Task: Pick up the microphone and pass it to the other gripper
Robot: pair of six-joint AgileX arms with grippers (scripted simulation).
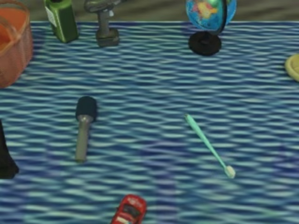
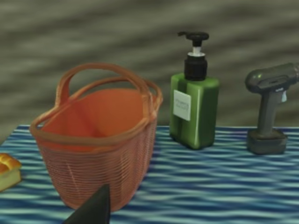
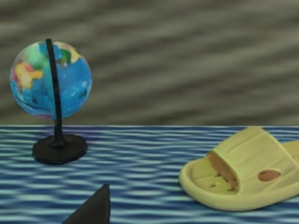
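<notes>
- Closest to the wrist cams is just a black finger tip poking in: the left end effector (image 2: 93, 210) facing the orange basket (image 2: 98, 140), the right end effector (image 3: 93, 207) facing the globe (image 3: 49, 81) and a yellow slipper (image 3: 243, 170).
- Can't tell if either one is open or closed, only one finger tip shows per view.
- The microphone (image 1: 84, 130) lies flat on the blue table (image 1: 154, 79), left of centre, dark head pointing to the far edge.
- Left arm is at the left table edge, well apart from the mic, nothing touching it.
- Mint toothbrush (image 1: 209, 145) lies to the right, red toy car (image 1: 129, 211) at the near edge.
</notes>
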